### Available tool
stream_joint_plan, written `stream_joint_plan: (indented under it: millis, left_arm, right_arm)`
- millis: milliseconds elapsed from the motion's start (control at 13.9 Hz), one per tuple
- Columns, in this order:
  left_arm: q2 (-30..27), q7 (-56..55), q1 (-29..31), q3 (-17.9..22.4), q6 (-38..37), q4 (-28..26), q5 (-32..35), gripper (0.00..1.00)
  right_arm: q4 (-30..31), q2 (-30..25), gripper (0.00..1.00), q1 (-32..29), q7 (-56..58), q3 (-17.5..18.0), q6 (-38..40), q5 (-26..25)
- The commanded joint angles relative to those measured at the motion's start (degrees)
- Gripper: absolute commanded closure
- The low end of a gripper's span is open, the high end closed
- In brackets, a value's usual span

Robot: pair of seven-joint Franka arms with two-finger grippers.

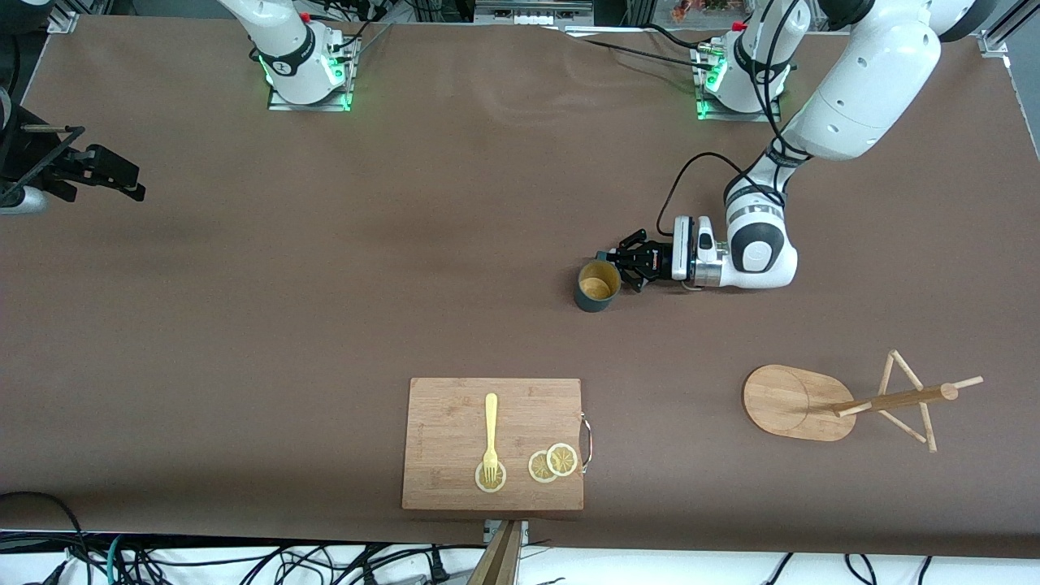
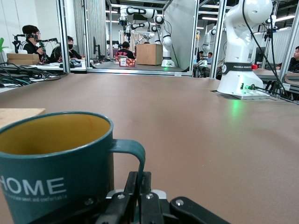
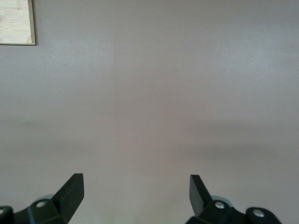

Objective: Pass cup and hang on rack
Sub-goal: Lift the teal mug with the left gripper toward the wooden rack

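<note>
The dark teal cup stands upright near the table's middle, its yellowish inside showing. In the left wrist view the cup fills the lower corner and reads "HOME". My left gripper lies level beside the cup, and in its wrist view the gripper is shut on the cup's loop handle. The bamboo rack stands nearer the front camera, toward the left arm's end, with its pole and thin pegs free. My right gripper is open and empty above bare table, and it waits at the right arm's end.
A wooden cutting board with a metal handle lies near the front edge, carrying a yellow fork and lemon slices. Its corner shows in the right wrist view. Both arm bases stand along the table's back edge.
</note>
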State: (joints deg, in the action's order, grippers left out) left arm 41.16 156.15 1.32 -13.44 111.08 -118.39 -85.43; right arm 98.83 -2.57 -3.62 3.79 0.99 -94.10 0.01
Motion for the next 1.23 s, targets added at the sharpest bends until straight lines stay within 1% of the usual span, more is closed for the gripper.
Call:
stream_joint_plan:
  millis: [0, 144, 288, 433, 505, 649, 793, 865, 1009, 1154]
  left_arm:
    - [-4.15, 0.40, 4.03, -0.10, -1.30, -2.28, 3.24, 1.00]
    - [-6.52, -4.42, 6.49, -0.10, -5.07, -5.26, 3.69, 1.00]
    - [-10.64, -8.39, 9.30, -0.10, -6.14, -8.16, 3.78, 1.00]
    - [-14.43, -16.01, 12.55, -0.10, -10.16, -11.23, 3.87, 1.00]
    - [-16.10, -18.92, 14.05, -0.10, -11.40, -11.95, 3.96, 1.00]
    - [-18.74, -23.76, 17.47, -0.01, -15.00, -12.48, 4.13, 1.00]
    - [-21.11, -33.31, 24.05, -0.01, -19.83, -13.45, 5.44, 1.00]
    - [-22.43, -38.67, 27.13, -0.01, -21.59, -13.19, 7.54, 1.00]
    - [-24.98, -47.31, 31.97, 0.08, -25.11, -13.27, 8.09, 1.00]
    - [-25.43, -52.50, 35.40, 0.25, -28.45, -13.27, 8.61, 1.00]
  right_arm:
    - [-0.92, -0.15, 0.00, -0.42, -0.10, 0.41, 1.11, 0.61]
    - [-0.92, -0.15, 0.00, -0.42, -0.10, 0.41, 1.11, 0.61]
    - [-0.92, -0.15, 0.00, -0.42, -0.01, 0.41, 1.11, 0.61]
    - [-0.92, -0.15, 0.00, -0.42, -0.10, 0.50, 1.29, 0.61]
    - [-0.92, -0.15, 0.00, -0.42, -0.10, 0.50, 1.29, 0.61]
    - [-0.92, -0.15, 0.00, -0.42, -0.10, 0.50, 1.38, 0.96]
    - [-0.92, -0.15, 0.00, -0.42, -0.10, 0.50, 1.38, 1.05]
    - [-0.92, -0.15, 0.00, -0.42, -0.10, 0.50, 1.38, 1.05]
    - [-0.92, -0.15, 0.00, -0.42, -0.10, 0.50, 1.38, 1.05]
    - [-0.92, -0.15, 0.00, -0.42, -0.10, 0.50, 1.46, 1.05]
